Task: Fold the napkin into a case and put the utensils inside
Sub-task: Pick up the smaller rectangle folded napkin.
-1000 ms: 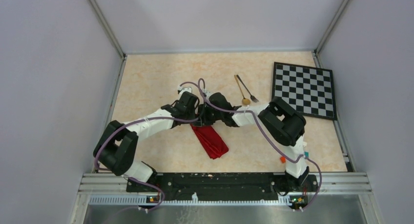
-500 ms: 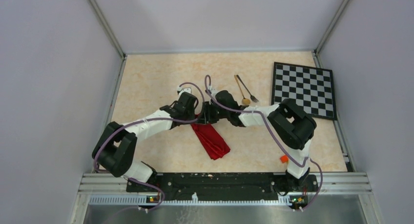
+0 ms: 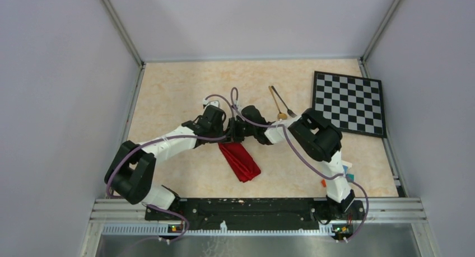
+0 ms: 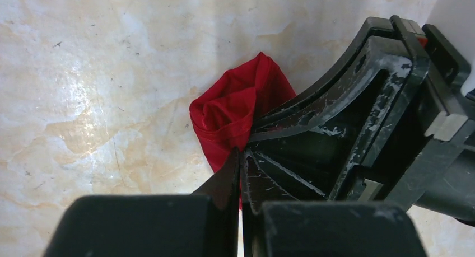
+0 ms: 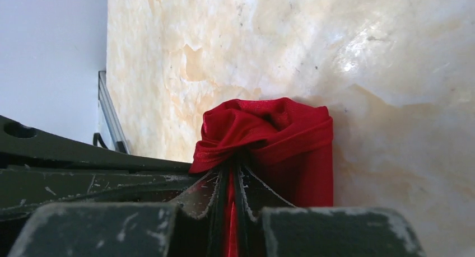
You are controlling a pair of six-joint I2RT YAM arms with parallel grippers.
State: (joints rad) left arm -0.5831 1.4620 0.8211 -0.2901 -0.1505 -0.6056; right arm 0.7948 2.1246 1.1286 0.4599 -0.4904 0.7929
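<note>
Deep-red and soft, the napkin [image 3: 240, 160] lies on the table [image 3: 173, 89] as a long narrow folded strip, trailing from the jaws back toward the arm bases. Its held end is bunched into a puckered knob. The left gripper [image 4: 240, 156] is pinched narrow with red cloth in the slit. The right gripper [image 5: 231, 166], pressed close beside it, nips a fold too. Beyond the right jaws, apart from the cloth, the spoon [image 3: 276, 104] and fork [image 3: 285, 106] lie side by side near the checkered board [image 3: 349, 103].
</note>
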